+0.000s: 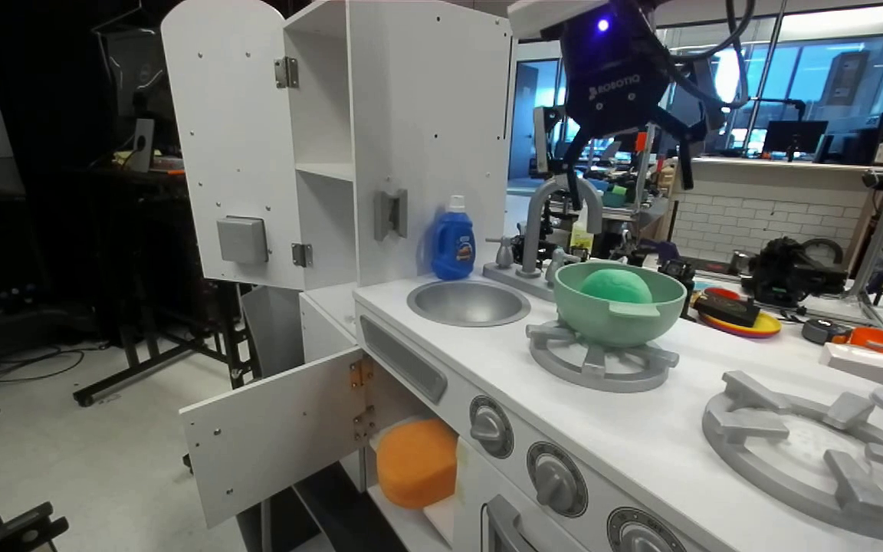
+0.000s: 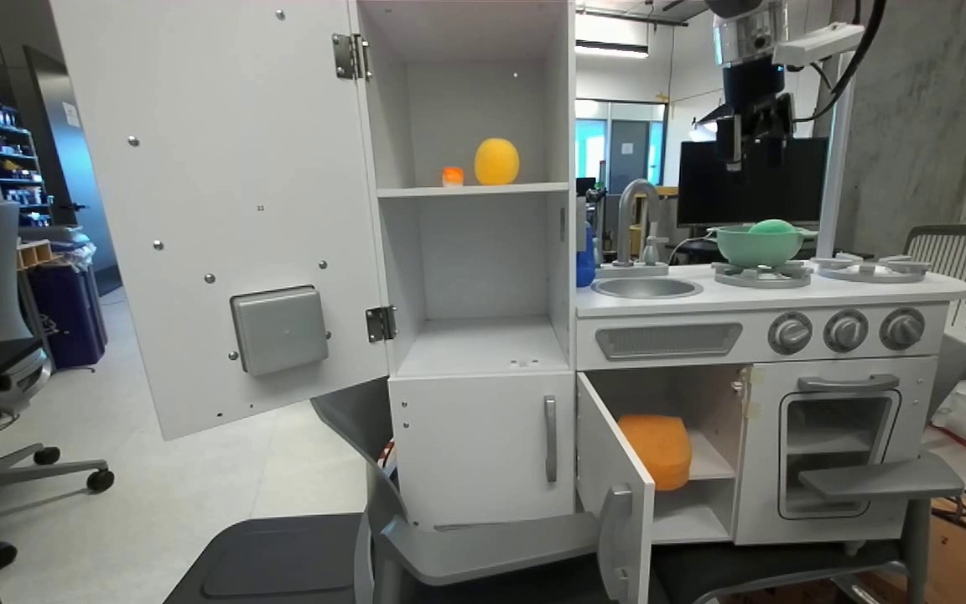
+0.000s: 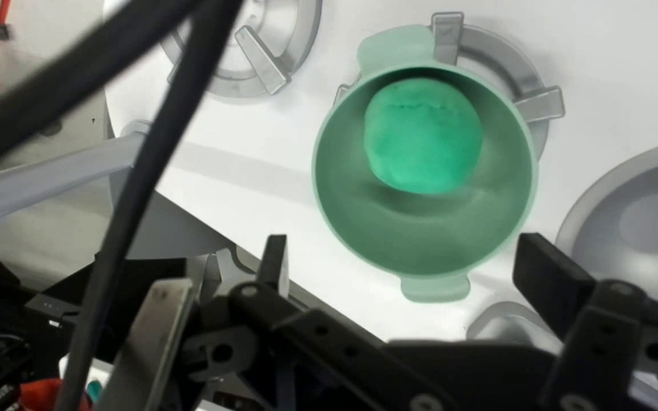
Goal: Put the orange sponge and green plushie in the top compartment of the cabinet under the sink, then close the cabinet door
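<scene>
The orange sponge point(image 1: 417, 464) sits in the top compartment of the cabinet under the sink, near its opening; an exterior view also shows the sponge point(image 2: 657, 450), partly hidden by the door. The cabinet door point(image 1: 280, 437) stands wide open, also seen edge-on in an exterior view point(image 2: 617, 495). The round green plushie point(image 3: 423, 136) lies inside the pale green bowl point(image 3: 420, 245) on a stove burner; only the plushie's top point(image 1: 616, 286) shows over the rim in both exterior views. My gripper point(image 1: 629, 172) is open and empty above the bowl; its spread fingers point(image 3: 403, 251) show in the wrist view.
The sink point(image 1: 469, 303), faucet point(image 1: 533, 230) and blue bottle point(image 1: 454, 241) are beside the bowl. A tall cupboard point(image 2: 483, 277) with an open door point(image 2: 231, 210) stands beside the counter. A grey chair point(image 2: 491, 545) is in front of the cabinets, close to the open lower door.
</scene>
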`<state>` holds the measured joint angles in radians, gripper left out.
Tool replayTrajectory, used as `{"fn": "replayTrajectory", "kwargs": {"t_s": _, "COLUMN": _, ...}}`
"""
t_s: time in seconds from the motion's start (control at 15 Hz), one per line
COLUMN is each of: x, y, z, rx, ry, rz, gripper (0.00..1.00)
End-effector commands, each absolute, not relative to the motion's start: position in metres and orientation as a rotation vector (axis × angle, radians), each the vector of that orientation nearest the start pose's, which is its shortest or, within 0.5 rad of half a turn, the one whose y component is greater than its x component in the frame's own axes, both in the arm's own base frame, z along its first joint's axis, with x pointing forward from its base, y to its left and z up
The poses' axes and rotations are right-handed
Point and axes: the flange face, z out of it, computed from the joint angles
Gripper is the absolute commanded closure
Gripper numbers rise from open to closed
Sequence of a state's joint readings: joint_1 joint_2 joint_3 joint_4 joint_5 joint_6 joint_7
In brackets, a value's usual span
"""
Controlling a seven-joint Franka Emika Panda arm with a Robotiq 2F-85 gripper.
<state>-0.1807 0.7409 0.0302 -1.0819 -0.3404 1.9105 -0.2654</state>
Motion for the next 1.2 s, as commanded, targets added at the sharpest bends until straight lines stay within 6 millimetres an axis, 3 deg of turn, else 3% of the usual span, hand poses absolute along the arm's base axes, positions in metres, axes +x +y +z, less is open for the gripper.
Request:
{"fn": "replayTrajectory", "kwargs": {"t_s": 0.0, "x": 0.761, "y": -0.151, "z": 0.393, "rx": -3.408, "ry": -0.432, "rz": 0.068, "gripper": 0.0}}
{"fn": "replayTrajectory", "kwargs": {"t_s": 0.13, "x": 0.763, "y": -0.162, "z": 0.377, "rx": -3.393, "ry": -0.469, "rz": 0.114, "gripper": 0.0}}
{"fn": "replayTrajectory", "kwargs": {"t_s": 0.2, "x": 0.762, "y": -0.157, "z": 0.383, "rx": -3.391, "ry": -0.489, "rz": 0.149, "gripper": 0.0}}
{"fn": "replayTrajectory", "kwargs": {"t_s": 0.33, "x": 0.763, "y": -0.165, "z": 0.365, "rx": -3.374, "ry": -0.535, "rz": 0.193, "gripper": 0.0}}
{"fn": "replayTrajectory", "kwargs": {"t_s": 0.4, "x": 0.763, "y": -0.159, "z": 0.369, "rx": -3.37, "ry": -0.563, "rz": 0.219, "gripper": 0.0}}
{"fn": "replayTrajectory", "kwargs": {"t_s": 0.67, "x": 0.763, "y": -0.155, "z": 0.352, "rx": -3.337, "ry": -0.654, "rz": 0.301, "gripper": 0.0}}
{"fn": "replayTrajectory", "kwargs": {"t_s": 1.13, "x": 0.763, "y": -0.161, "z": 0.333, "rx": -3.302, "ry": -0.726, "rz": 0.372, "gripper": 0.0}}
